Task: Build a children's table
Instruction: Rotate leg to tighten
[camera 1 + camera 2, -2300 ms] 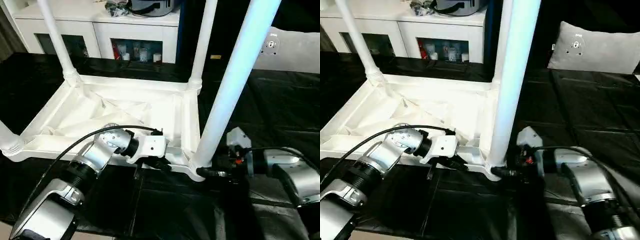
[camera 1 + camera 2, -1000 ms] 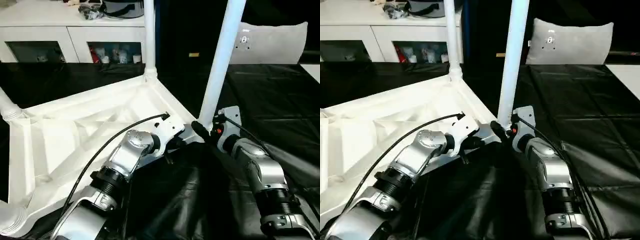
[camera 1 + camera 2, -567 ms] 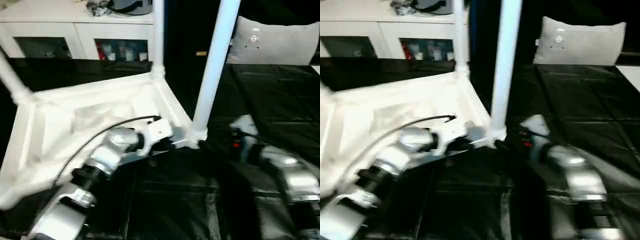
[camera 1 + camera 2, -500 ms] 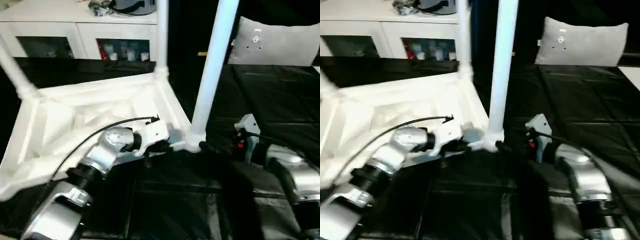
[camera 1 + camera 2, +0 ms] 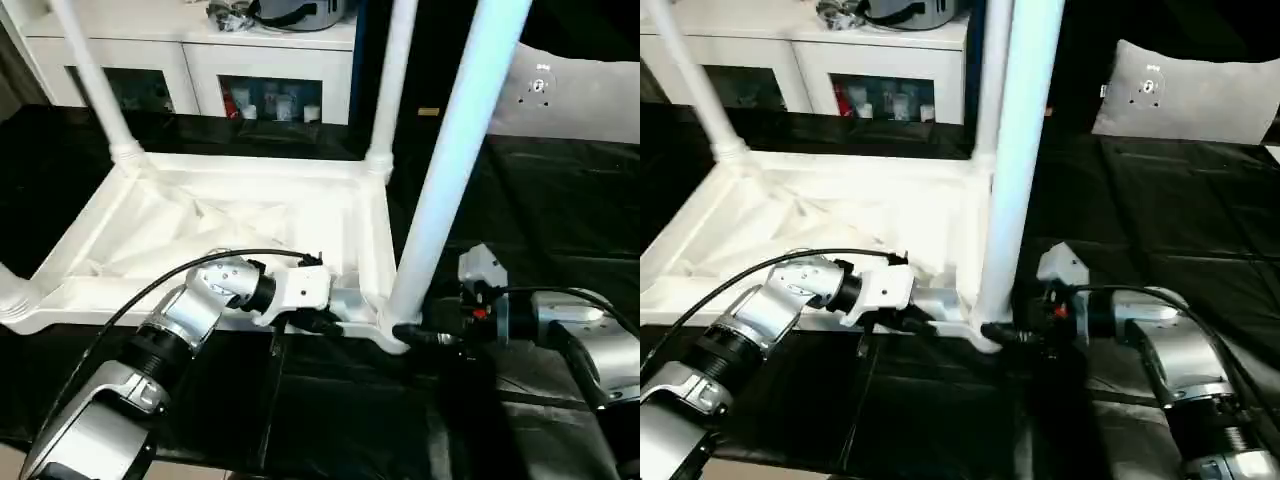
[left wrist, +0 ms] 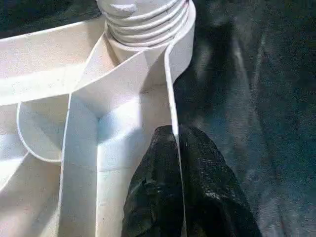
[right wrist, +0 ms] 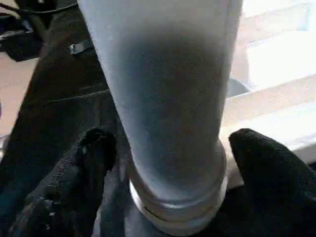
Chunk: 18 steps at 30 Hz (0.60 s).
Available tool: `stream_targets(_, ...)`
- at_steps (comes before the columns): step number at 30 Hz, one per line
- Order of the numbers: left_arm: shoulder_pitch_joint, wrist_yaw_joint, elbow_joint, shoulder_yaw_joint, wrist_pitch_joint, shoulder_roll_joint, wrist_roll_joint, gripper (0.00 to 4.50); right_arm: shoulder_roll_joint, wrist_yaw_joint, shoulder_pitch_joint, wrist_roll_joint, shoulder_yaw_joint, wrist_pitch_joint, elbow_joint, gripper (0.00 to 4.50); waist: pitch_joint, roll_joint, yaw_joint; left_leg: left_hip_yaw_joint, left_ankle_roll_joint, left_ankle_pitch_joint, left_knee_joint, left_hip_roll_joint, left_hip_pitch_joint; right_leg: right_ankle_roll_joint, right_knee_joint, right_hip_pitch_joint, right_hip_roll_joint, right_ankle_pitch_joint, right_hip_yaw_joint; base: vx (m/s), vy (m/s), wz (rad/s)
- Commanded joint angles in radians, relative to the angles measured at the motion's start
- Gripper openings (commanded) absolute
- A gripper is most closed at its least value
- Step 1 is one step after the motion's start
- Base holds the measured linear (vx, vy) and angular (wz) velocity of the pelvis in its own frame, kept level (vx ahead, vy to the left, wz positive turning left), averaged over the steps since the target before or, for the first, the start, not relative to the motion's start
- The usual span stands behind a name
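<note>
The white tabletop lies upside down on black sheeting with its legs pointing up. My left gripper is shut on the tabletop's thin front rim, close to the near right corner socket. The near right leg stands in that socket. My right gripper is open around the foot of this leg, one black finger on each side of it. Two more legs rise at the back left and back right. The front left leg's foot shows at the picture edge.
A white cabinet with glass doors stands behind the tabletop. A grey cushion lies at the back right. Black sheeting covers the surface to the right and in front.
The head camera has hardly moved. My left gripper stays shut on the rim. My right gripper is still around the leg's foot.
</note>
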Motion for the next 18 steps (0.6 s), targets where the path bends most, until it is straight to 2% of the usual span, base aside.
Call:
stream_targets(1, 0.003, -0.048, -0.01, -0.067, -0.018, 0.004, 0.031, 0.0, -0.01, 0.013, 0.002, 0.014, 0.009, 0.008, -0.016, 3.69, -0.063, -0.017, -0.005, -0.018, 0.073, -0.169, -0.065, 0.067, 0.011, -0.173, -0.073, 0.047, -0.098, -0.311, 0.052, 0.0, 0.0, 0.0)
stream_targets(5, 0.001, -0.056, -0.002, -0.066, -0.031, 0.001, 0.034, 0.0, -0.011, 0.029, 0.003, 0.017, 0.019, 0.011, -0.011, 3.33, -0.063, -0.017, 0.002, -0.019, 0.067, -0.17, -0.065, 0.067, 0.012, -0.164, -0.074, 0.045, -0.097, -0.324, 0.053, 0.0, 0.0, 0.0)
stream_targets(11, 0.003, -0.052, 0.006, -0.06, -0.024, -0.003, 0.033, 0.0, -0.002, 0.031, 0.008, 0.028, 0.017, 0.03, -0.014, 2.88, -0.065, -0.017, 0.004, -0.018, 0.07, -0.152, -0.063, 0.066, 0.01, -0.171, -0.069, 0.047, -0.095, -0.289, 0.053, 0.0, 0.0, 0.0)
stream_targets(12, 0.009, -0.03, 0.006, -0.046, 0.013, -0.013, 0.027, 0.0, 0.016, 0.019, 0.02, 0.057, 0.006, 0.065, -0.037, 2.8, -0.066, -0.013, 0.006, -0.019, 0.071, -0.151, -0.062, 0.067, 0.011, -0.174, -0.068, 0.047, -0.095, -0.283, 0.053, 0.0, 0.0, 0.0)
stream_targets(15, 0.016, 0.011, -0.001, -0.028, 0.072, -0.029, 0.019, 0.0, 0.042, -0.016, 0.037, 0.08, -0.003, 0.102, -0.07, 2.58, -0.066, -0.014, 0.007, -0.019, 0.067, -0.156, -0.063, 0.066, 0.011, -0.178, -0.07, 0.047, -0.097, -0.286, 0.052, 0.0, 0.0, 0.0)
stream_targets(17, 0.024, 0.068, -0.016, -0.001, 0.149, -0.059, 0.004, 0.0, 0.078, -0.086, 0.047, 0.08, -0.007, 0.133, -0.093, 2.52, -0.061, -0.013, 0.003, -0.019, 0.055, -0.177, -0.066, 0.064, 0.012, -0.167, -0.075, 0.045, -0.095, -0.335, 0.052, 0.0, 0.0, 0.0)
stream_targets(18, 0.026, 0.092, -0.023, 0.01, 0.181, -0.072, -0.001, 0.0, 0.093, -0.125, 0.047, 0.072, -0.009, 0.153, -0.095, 2.49, -0.058, -0.014, 0.001, -0.019, 0.051, -0.203, -0.066, 0.062, 0.015, -0.153, -0.084, 0.042, -0.097, -0.395, 0.051, 0.0, 0.0, 0.0)
